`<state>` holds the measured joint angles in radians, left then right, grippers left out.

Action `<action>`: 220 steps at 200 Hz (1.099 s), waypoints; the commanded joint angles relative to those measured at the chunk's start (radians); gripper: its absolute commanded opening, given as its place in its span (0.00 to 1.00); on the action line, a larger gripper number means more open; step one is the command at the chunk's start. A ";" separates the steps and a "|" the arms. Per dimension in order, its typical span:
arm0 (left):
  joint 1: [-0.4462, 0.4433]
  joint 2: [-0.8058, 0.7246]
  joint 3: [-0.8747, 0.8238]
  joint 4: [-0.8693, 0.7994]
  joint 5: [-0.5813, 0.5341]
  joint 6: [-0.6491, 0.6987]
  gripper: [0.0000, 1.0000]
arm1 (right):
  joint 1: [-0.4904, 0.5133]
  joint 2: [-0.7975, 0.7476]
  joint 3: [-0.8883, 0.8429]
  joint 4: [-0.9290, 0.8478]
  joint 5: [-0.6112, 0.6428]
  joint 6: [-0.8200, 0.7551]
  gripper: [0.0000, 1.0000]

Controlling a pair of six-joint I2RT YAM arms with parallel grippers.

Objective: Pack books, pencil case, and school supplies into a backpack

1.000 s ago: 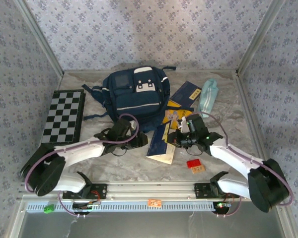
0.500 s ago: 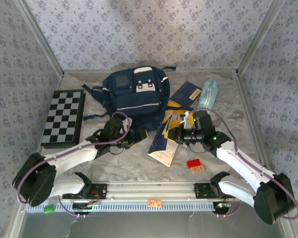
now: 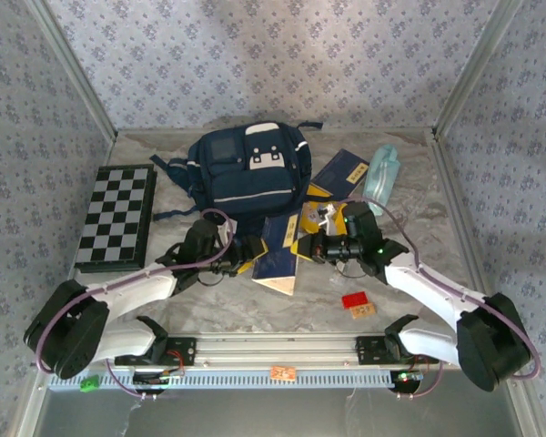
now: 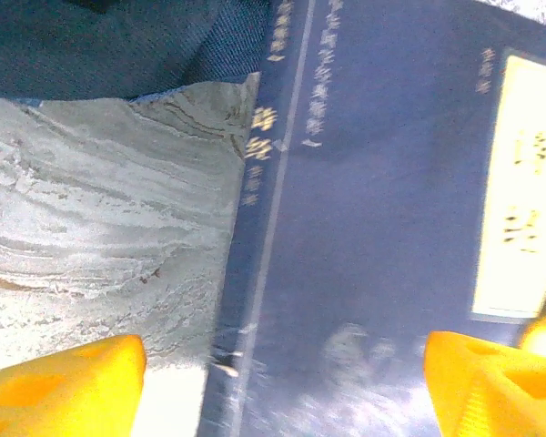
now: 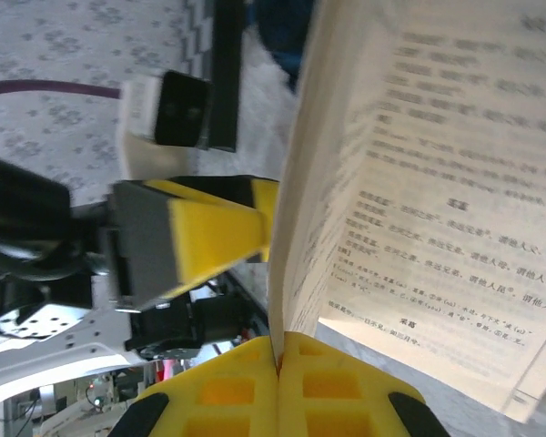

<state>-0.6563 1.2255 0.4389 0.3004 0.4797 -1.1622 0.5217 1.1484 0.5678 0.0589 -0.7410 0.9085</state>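
Dark navy paperback book (image 3: 278, 259) at frame centre, held tilted above marble-pattern tabletop (image 3: 227, 305), just below large navy fabric backpack (image 3: 248, 173). Right fingers (image 5: 346, 393) pressed together, pinching book's page edge. Left fingers (image 4: 68, 381) spread wide, book's spine edge between them, not gripping. Pale teal soft pencil case (image 3: 380, 175) at upper right, well apart.

Backpack (image 3: 248, 173) at the far edge, book (image 3: 278, 257) before it between the grippers.
The backpack sits mid-way along the table's (image 3: 209, 305) far edge, with a board (image 3: 118, 214) by the left edge. The book stands tilted, the left gripper (image 3: 247, 250) just left of it and the right gripper (image 3: 302, 247) clamped on its right side. A second book (image 3: 342, 170), then the pencil case (image 3: 380, 173), lie toward the far right corner.
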 commanded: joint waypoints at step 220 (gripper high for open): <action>-0.080 0.343 0.026 0.403 0.021 0.276 0.55 | -0.040 0.147 -0.082 0.113 0.025 -0.011 0.00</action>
<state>-0.7292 1.5600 0.4469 0.6006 0.4690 -0.8936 0.4839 1.2839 0.4698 0.1585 -0.7208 0.9085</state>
